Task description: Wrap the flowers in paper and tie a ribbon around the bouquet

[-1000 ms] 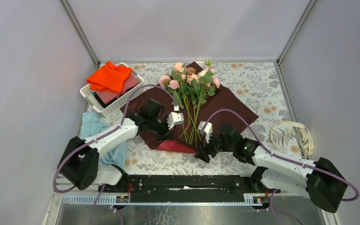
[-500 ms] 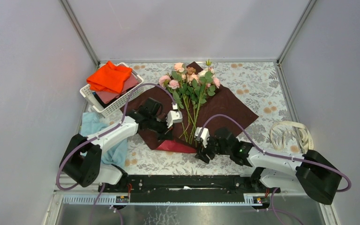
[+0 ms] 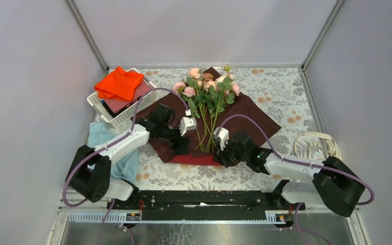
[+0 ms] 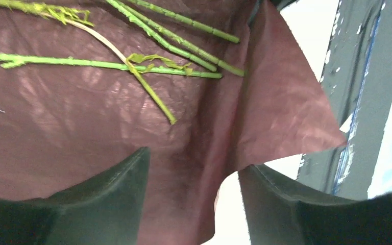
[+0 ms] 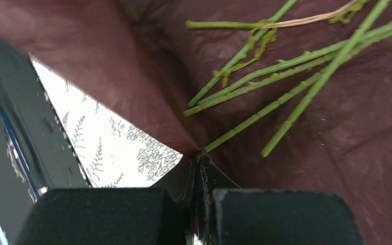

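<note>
Beside the flowers [image 3: 206,89], right hand [image 5: 200,155] pinches the paper [image 3: 255,117], left hand [image 4: 194,161] open; fold slowly, avoid dragging them.

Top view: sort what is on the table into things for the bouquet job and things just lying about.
For the job: flowers, paper, ribbon.
Lying about: basket, orange cloth, light blue cloth.

We're looking across all three views, and there's no lettering, label, brand or number we can read.
</note>
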